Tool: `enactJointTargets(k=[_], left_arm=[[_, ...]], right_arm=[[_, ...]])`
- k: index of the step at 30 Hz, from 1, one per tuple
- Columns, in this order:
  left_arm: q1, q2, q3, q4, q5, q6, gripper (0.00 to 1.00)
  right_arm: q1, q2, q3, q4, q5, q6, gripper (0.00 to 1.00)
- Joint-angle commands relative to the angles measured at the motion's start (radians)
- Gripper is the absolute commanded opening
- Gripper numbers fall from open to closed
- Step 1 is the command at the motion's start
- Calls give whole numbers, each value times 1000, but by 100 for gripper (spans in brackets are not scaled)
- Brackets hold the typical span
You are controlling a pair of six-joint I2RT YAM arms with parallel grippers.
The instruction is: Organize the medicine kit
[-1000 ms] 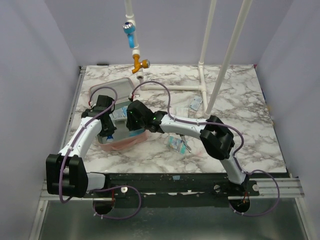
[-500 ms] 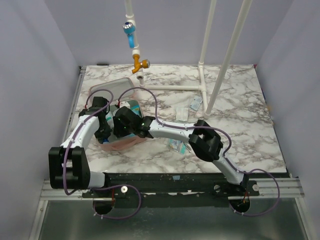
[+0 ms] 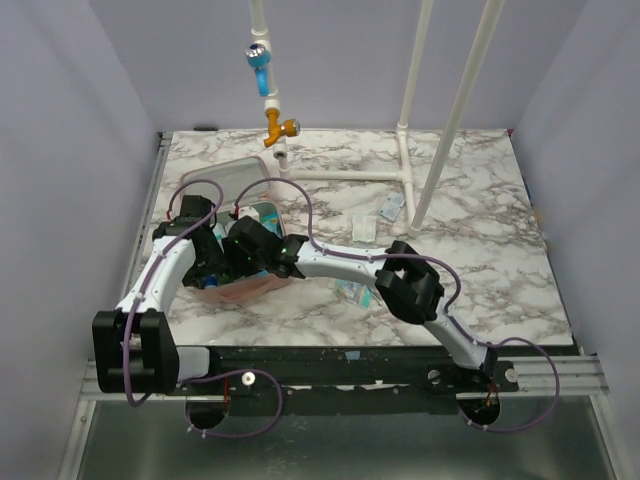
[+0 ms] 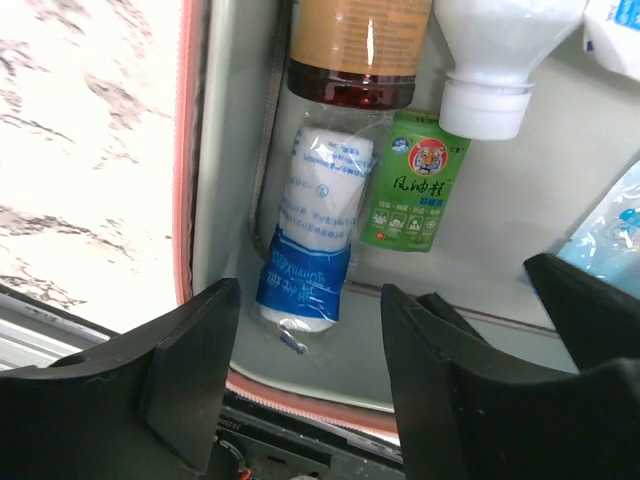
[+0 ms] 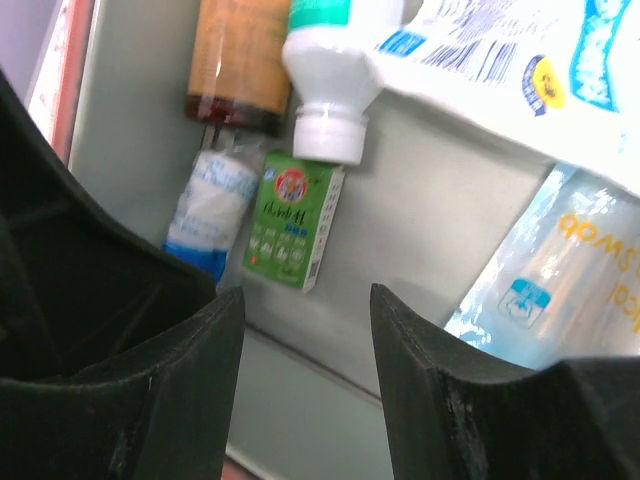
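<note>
The medicine kit (image 3: 220, 180) lies open on the left part of the table, and both the left gripper (image 4: 310, 300) and the right gripper (image 5: 305, 300) hang over its grey-lined half with fingers spread and nothing between them, probably poised to nudge or lift something. A brown bottle (image 4: 355, 50), a white bottle (image 4: 490, 60), a wrapped bandage roll (image 4: 315, 220) and a green box (image 4: 415, 180) lie flat side by side, seemingly so the lid can close. The box carries a tiger emblem and Chinese characters, the roll's blue print is too small to read, and a blue packet (image 5: 560, 270) shows what looks like "swab".
</note>
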Motion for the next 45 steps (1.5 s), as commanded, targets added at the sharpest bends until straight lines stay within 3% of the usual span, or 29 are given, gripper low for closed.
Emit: enactJointTargets(k=[1,7,14,21,27,35,40,45], left_arm=[[5,-98,10,-50,-32,-28,64],[5,-207,58,-89,-22,-44,65],[5,-344,62,-82,83,-26,65],[-31,-441,48,-78,186,-15,71],[-231,-465,92,-98,150,-96,71],[-544,-401,137,-81,90,-241,71],[-733,-282,146,-22,72,-314,71],[-852,-127,168,52,60,-360,71]], right_arm=[[14,-54,-35,4,13,2,57],[14,-188,-156,37,74,-5,59],[14,-412,-360,77,158,-7,62],[14,-610,-544,1,329,17,66],[-10,-686,-596,-109,450,18,69],[-151,-751,-678,-152,442,20,69],[-252,-781,-737,-164,419,37,69],[-334,-828,-812,-160,404,54,69]])
